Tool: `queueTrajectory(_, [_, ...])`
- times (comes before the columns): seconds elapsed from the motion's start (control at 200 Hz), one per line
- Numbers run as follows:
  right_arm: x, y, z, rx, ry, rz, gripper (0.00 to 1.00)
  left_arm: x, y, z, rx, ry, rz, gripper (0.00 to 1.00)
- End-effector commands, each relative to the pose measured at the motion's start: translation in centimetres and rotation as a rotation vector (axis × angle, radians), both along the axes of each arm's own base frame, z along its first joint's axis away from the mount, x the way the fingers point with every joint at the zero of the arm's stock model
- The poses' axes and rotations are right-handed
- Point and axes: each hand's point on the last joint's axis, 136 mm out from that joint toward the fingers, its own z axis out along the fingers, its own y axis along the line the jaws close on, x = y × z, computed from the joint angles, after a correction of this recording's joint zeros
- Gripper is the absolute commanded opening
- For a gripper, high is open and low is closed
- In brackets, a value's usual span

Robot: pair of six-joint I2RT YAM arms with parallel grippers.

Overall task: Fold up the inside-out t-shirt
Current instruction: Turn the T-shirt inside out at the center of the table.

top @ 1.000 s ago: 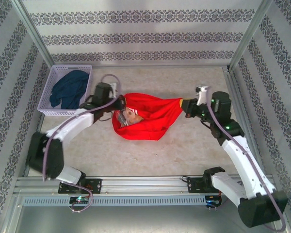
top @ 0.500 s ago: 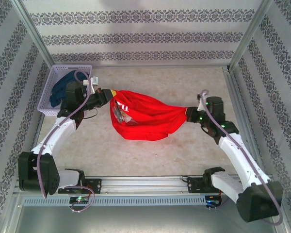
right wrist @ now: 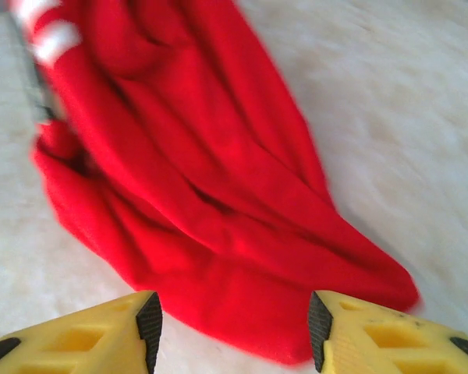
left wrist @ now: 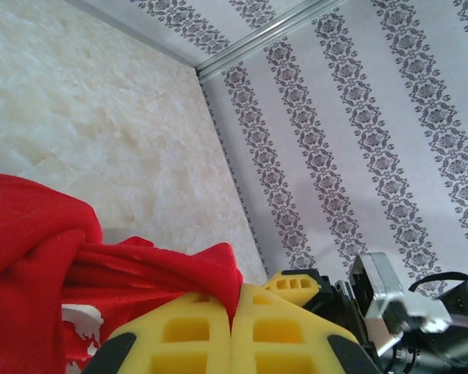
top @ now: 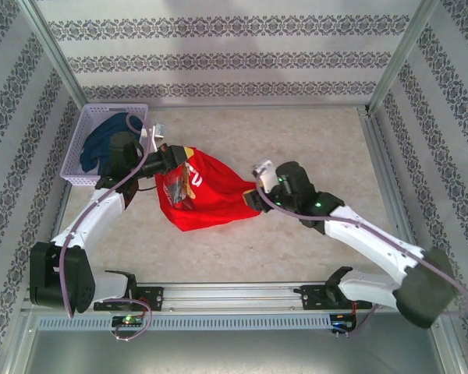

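Observation:
The inside-out t-shirt [top: 207, 201] is a bunched bright red cloth hanging left of the table's middle, with a bit of print showing near its left end. My left gripper [top: 179, 160] is shut on the shirt's upper left corner. In the left wrist view red fabric [left wrist: 54, 249] is pinched between the closed yellow fingers of that gripper [left wrist: 234, 300]. My right gripper [top: 257, 187] is at the shirt's right end. In the right wrist view it stands open [right wrist: 234, 339], and the red cloth [right wrist: 218, 210] hangs just ahead of its fingertips, untouched.
A lilac basket [top: 88, 117] at the back left holds a dark navy garment [top: 101, 144], close behind the left arm. Metal frame rails [top: 374, 148] and patterned walls bound the table. Bare marbled tabletop [top: 312, 140] stretches to the right and back.
My right gripper has let go of the shirt's right end, opened and moved left. The stretched shirt has slumped and hangs from the left gripper, which keeps its hold.

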Motion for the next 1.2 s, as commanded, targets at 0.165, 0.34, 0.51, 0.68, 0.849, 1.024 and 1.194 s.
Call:
queueTrajectory(0.165, [4.1, 8.5, 1.0, 0.099, -0.083, 0.239, 0.51, -1.1, -0.9, 2.5, 0.025, -0.103, -0.063, 0.00])
queueTrajectory(0.34, [5.4, 11.4, -0.8, 0.139, -0.024, 0.316, 0.52, -1.1, -0.8, 2.3, 0.034, -0.099, -0.057, 0.00])
queueTrajectory(0.51, [7.7, 11.7, -2.5, 0.101, -0.014, 0.283, 0.18, -1.3, -0.6, 2.2, 0.053, -0.103, -0.046, 0.00])
queueTrajectory(0.68, [7.5, 7.3, 1.3, 0.109, -0.086, 0.219, 0.00, -1.1, 0.3, 2.6, 0.101, -0.127, 0.024, 0.00])
queueTrajectory(0.849, [4.6, 2.4, 8.3, 0.184, -0.207, 0.191, 0.00, -0.8, 1.4, 3.6, 0.131, -0.166, 0.108, 0.00])
queueTrajectory(1.024, [3.2, -2.2, 16.7, 0.298, -0.357, 0.129, 0.00, -0.9, 2.3, 5.2, 0.160, -0.218, 0.170, 0.00])
queueTrajectory(1.194, [2.6, -4.4, 21.3, 0.372, -0.420, 0.070, 0.00, -0.9, 2.6, 6.6, 0.147, -0.265, 0.203, 0.00])
